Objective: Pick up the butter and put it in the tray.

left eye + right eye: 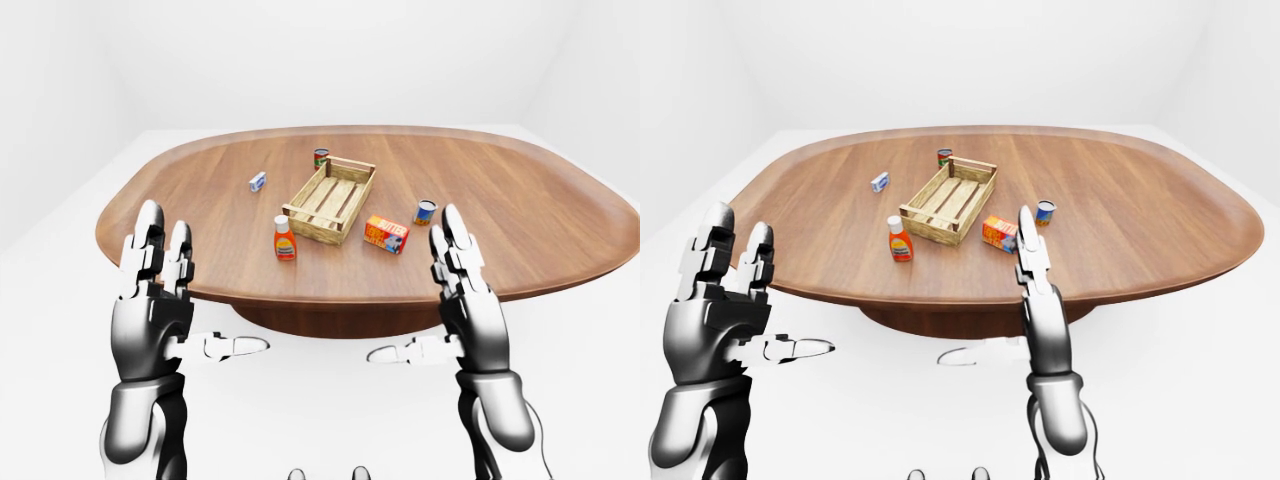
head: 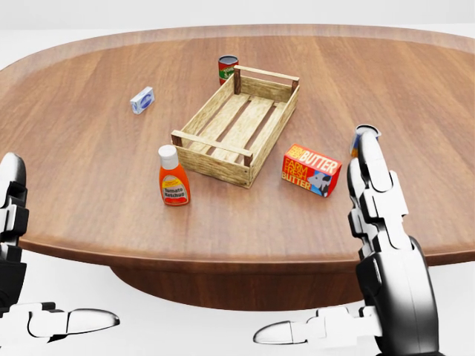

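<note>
One butter (image 2: 311, 171) | one tray (image 2: 237, 133) | two cans (apart) | fingers (image 1: 456, 250) spread, empty

Butter (image 1: 999, 232) beside tray (image 1: 946, 203) (apart).

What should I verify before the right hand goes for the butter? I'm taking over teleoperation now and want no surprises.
1. Butter in view, lying on the table: ok.
2. Right hand open and holding nothing: ok.
3. Left hand open, off the table: ok.
4. Tray holds nothing: ok.
5. Way from butter to tray free: ok; the ketchup bottle stands on the tray's other side, the blue can right of the butter.
6. Butter within the right hand's reach: cannot tell; the hand is in front of the table in the left-eye view.
</note>
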Motion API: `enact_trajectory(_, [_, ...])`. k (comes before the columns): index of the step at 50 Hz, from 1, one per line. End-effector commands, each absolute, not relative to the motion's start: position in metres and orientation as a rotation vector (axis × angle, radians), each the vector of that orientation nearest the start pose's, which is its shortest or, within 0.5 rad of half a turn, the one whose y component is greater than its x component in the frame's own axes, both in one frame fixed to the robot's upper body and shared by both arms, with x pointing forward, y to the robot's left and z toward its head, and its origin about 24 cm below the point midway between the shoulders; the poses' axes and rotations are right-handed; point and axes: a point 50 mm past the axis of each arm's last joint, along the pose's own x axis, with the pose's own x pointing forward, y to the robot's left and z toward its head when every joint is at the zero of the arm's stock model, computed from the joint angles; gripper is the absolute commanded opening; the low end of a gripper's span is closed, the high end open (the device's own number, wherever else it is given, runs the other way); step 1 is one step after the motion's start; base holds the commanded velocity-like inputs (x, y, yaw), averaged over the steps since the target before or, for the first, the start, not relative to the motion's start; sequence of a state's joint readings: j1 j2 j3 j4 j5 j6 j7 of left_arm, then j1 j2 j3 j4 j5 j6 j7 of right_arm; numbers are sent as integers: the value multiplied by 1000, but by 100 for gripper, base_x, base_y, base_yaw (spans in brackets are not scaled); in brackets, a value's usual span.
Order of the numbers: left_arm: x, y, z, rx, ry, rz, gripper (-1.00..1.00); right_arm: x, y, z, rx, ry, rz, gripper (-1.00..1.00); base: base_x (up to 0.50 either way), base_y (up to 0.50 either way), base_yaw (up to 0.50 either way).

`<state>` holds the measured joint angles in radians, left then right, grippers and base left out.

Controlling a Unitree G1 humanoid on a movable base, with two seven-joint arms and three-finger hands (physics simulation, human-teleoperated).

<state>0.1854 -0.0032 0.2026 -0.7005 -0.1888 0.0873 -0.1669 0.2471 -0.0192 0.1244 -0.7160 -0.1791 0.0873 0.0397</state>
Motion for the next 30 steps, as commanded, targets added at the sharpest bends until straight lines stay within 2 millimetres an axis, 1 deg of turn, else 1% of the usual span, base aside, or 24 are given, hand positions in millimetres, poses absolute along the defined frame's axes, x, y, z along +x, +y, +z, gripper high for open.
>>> enact_trajectory(1, [190,190,154,-54,-457,17,100,188,-140,148,-124,-408,23,100,0,0,0])
enact_trajectory(3, [190,190,154,-52,-456,18,100,188,-140,146,-120,-400,32,100,16,0,0])
enact_trajectory(10, [190,190,154,-54,-458,19,100,186,-141,147,-117,-404,27,100,50,0,0])
enact_trajectory(22, [187,192,160,-53,-488,27,100,186,-141,147,-116,-403,32,100,50,0,0])
enact_trajectory(30, [188,192,158,-54,-476,24,100,186,-141,146,-120,-400,35,100,50,0,0])
